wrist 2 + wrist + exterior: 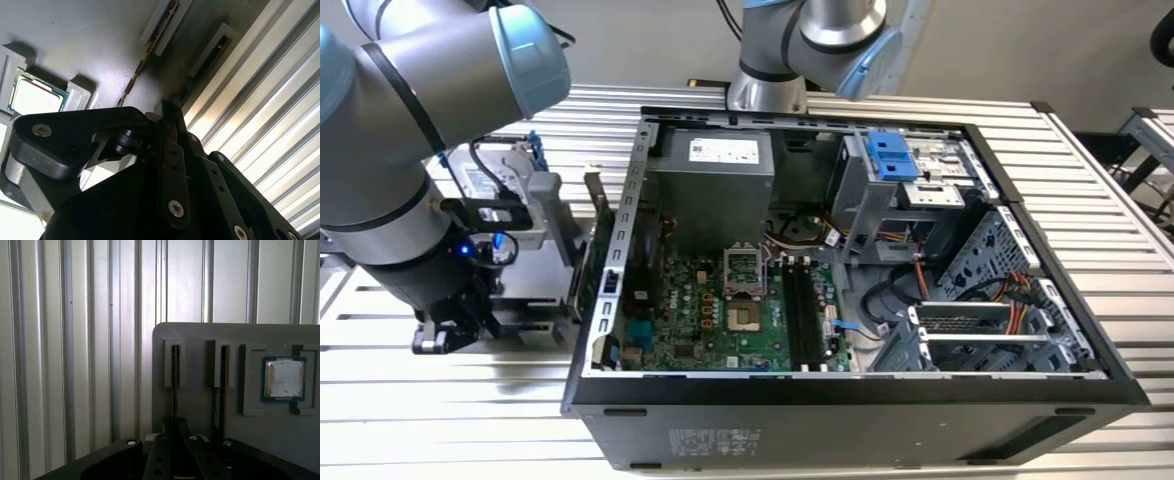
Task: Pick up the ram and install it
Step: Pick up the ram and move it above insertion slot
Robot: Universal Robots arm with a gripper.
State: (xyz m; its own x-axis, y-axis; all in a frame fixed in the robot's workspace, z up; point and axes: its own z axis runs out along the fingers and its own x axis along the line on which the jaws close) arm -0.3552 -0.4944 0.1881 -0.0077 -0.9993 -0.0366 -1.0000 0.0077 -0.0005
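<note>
Directly ahead of the gripper (175, 429), we see the ram (175, 375) standing on edge in the gray holder (195, 400), in the slot farther from the silver chip (284, 378); we cannot tell whether the gripper grasps it.

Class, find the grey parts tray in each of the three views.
Exterior view: grey parts tray at the exterior view's left, beside the computer case.
First wrist view: it holds two ram sticks and a chip.
Second wrist view: same tray, seen aslant.
Shared landmark: ribbed table.
</note>
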